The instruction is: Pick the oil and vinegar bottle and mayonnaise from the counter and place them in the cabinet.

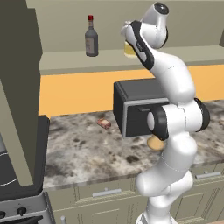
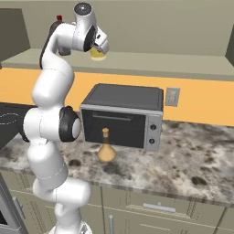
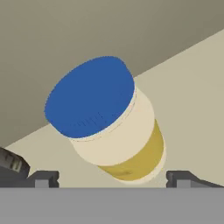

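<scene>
pincer at the cabinet shelf
short cream jar of mayonnaise with blue lid (image 3: 105,120) stands on the beige cabinet shelf (image 3: 192,96) between the spread tips of the pincer (image 3: 111,178) (unclamped); retreating askew could topple it.

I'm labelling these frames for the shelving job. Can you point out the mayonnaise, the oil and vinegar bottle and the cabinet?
mayonnaise (image 3: 89,96), hand view, on its blue lid.
oil and vinegar bottle (image 2: 106,152), right base view, on its bulbous base.
cabinet (image 1: 70,61), left base view, on its bare shelf.

On the cabinet (image 1: 65,61) shelf, open room lies between the dark bottle (image 1: 91,37) and the mayonnaise (image 3: 113,122).
</scene>
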### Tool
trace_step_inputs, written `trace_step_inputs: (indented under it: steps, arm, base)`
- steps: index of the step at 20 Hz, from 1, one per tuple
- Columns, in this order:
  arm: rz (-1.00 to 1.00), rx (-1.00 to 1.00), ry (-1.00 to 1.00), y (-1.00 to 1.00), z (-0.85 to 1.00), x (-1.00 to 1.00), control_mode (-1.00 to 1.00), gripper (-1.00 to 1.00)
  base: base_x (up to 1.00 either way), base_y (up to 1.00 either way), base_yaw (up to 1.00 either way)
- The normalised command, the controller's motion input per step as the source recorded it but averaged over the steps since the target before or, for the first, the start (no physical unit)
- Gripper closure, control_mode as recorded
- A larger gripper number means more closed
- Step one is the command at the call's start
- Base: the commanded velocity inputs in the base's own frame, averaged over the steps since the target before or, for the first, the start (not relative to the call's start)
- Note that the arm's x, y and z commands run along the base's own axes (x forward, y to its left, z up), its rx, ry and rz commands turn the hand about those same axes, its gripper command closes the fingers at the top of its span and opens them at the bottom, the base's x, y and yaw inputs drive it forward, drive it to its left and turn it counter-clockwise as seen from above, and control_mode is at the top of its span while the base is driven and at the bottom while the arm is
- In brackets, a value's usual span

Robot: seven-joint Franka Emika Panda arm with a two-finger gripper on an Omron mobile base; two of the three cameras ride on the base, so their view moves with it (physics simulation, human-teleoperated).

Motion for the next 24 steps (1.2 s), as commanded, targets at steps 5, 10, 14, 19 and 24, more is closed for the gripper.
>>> trace_step_inputs:
  steps: [5,10,14,19,24]
  arm:
    - [0.06,-0.13,0.00,0.00,-0.08,0.25,-1.00,-1.00]
    - [0.05,-0.11,0.00,0.00,0.00,-0.08,-1.00,-1.00]
    - [0.08,-0.06,-0.03,0.00,0.00,-0.57,-1.00,-1.00]
    - [0.08,-0.06,-0.01,0.00,-0.04,-0.77,-1.00,-1.00]
    - [0.08,-0.07,0.00,0.00,-0.24,-0.75,-1.00,-1.00]
  base:
    - [0.00,0.00,0.00]
    - [0.00,0.00,0.00]
    - [0.00,0.00,0.00]
    - [0.00,0.00,0.00]
    - [0.00,0.00,0.00]
